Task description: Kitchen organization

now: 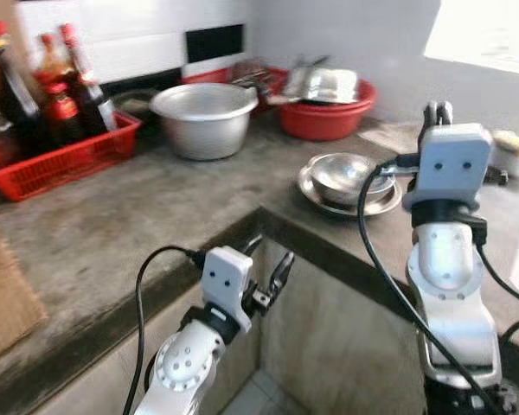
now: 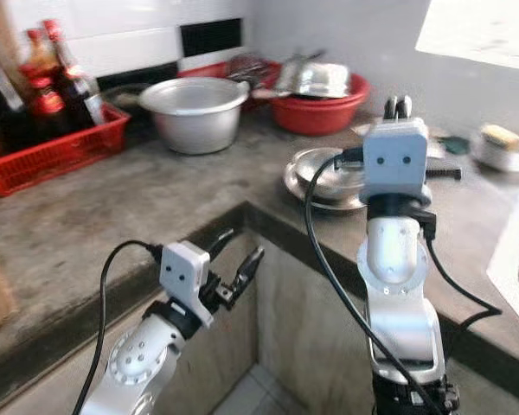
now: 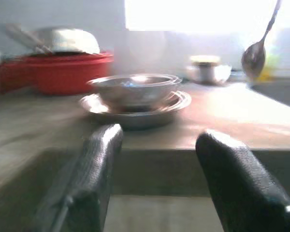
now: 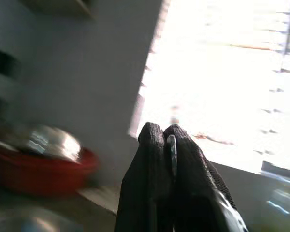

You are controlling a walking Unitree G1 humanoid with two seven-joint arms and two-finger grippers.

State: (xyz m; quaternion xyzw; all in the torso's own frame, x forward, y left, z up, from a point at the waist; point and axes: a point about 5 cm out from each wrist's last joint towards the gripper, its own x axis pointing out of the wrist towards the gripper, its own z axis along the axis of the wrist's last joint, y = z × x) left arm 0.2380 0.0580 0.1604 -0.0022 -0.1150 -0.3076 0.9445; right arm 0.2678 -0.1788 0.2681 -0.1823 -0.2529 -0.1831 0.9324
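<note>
**Spoon held aloft at the corner of a crowded kitchen table**

At far left, a brown cardboard box [image 1: 4, 303] leans at the edge of the grey stone table [image 1: 156, 216]. Behind it a red plastic basket [image 1: 65, 164] holds dark sauce bottles [image 1: 60, 108] with red caps. Their labels are too blurred to read.

Next along the white-tiled wall stands a large metal pot [image 1: 204, 121]. Just beside it is a red basin [image 1: 324, 121] piled with metal dishes.

The left arm reaches up from below. Its left hand [image 1: 272, 249] has both fingers spread apart and grips nothing. It hovers in front of the table's inner corner, level with the edge, which stands between it and the dishes.

Just past that corner, a steel bowl [image 1: 346, 173] sits on a steel plate [image 1: 385, 206] close to the edge.

The right arm stands upright over the table's right stretch, wrist raised. The right hand [image 1: 438, 111] points upward, its fingers pressed together on the thin handle of a spoon [image 3: 254, 60]. In the left wrist view the spoon hangs bowl-down in the air above the table, to the right of the steel bowl.

At far right, a small dish [image 1: 515, 147] with something yellowish on it rests near the bright window.
</note>
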